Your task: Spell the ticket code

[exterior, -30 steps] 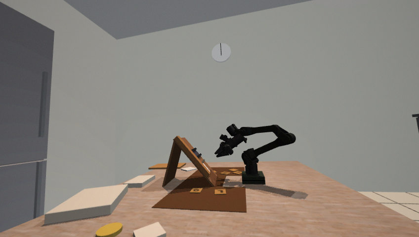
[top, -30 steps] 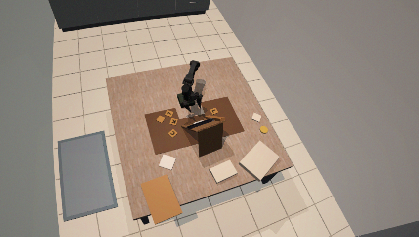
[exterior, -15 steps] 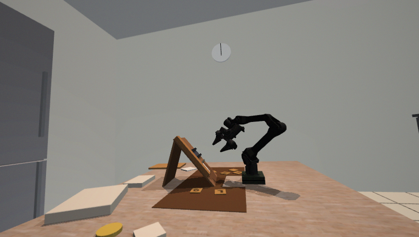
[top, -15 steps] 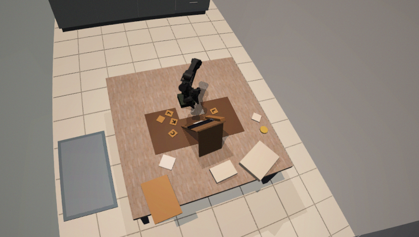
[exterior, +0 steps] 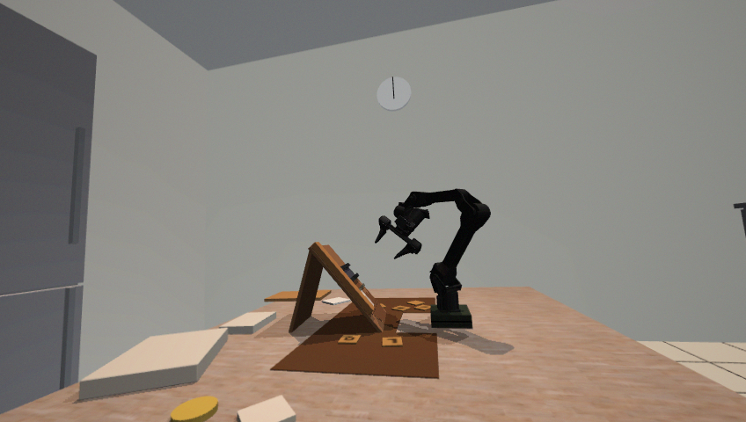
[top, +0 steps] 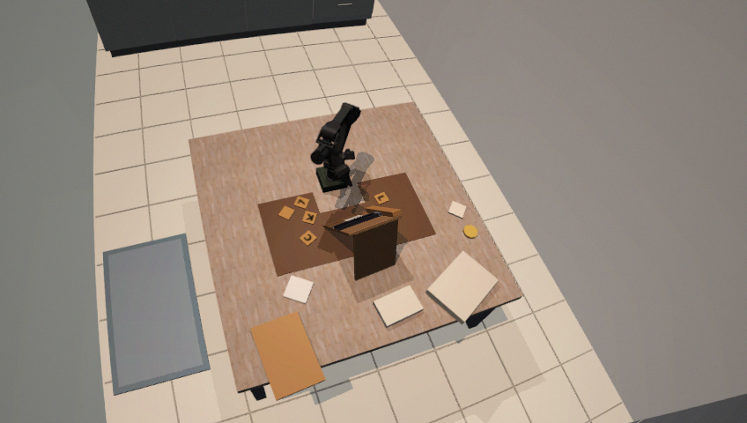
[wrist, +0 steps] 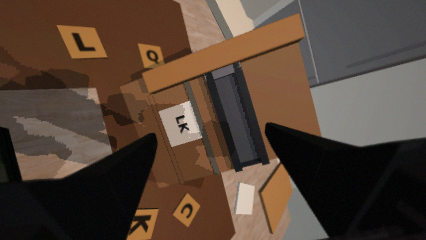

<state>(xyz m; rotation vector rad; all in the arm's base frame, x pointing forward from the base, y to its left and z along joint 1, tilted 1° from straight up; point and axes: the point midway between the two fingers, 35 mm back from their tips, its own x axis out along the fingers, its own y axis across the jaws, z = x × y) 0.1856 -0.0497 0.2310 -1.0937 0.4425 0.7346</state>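
Observation:
The board (top: 374, 254) (exterior: 334, 272) (wrist: 285, 80) leans on its stand. Its dark letter rail (top: 358, 221) (wrist: 237, 115) holds no tile. The ticket (wrist: 181, 125) reads LK. One L tile (top: 380, 197) (exterior: 391, 341) (wrist: 82, 42) and a Q tile (exterior: 348, 339) (wrist: 151, 55) lie on one side of the board. A K tile (top: 309, 217) (wrist: 145, 223), a C tile (top: 307, 238) (wrist: 186, 210), a tile (top: 301, 201) with an unclear letter and one without a visible letter (top: 285, 211) lie on the other. My gripper (exterior: 385, 250) (wrist: 212, 132) is open and empty, above the board's front.
The tiles lie on a brown mat (top: 283, 256) (exterior: 314, 360). Beyond the board are a thick cream block (top: 462, 285) (exterior: 151, 360), a smaller block (top: 398, 305), a white square (top: 298, 289) and an orange sheet (top: 288, 355) over the counter edge. A yellow disc (top: 469, 231) (exterior: 194, 409) lies near another edge.

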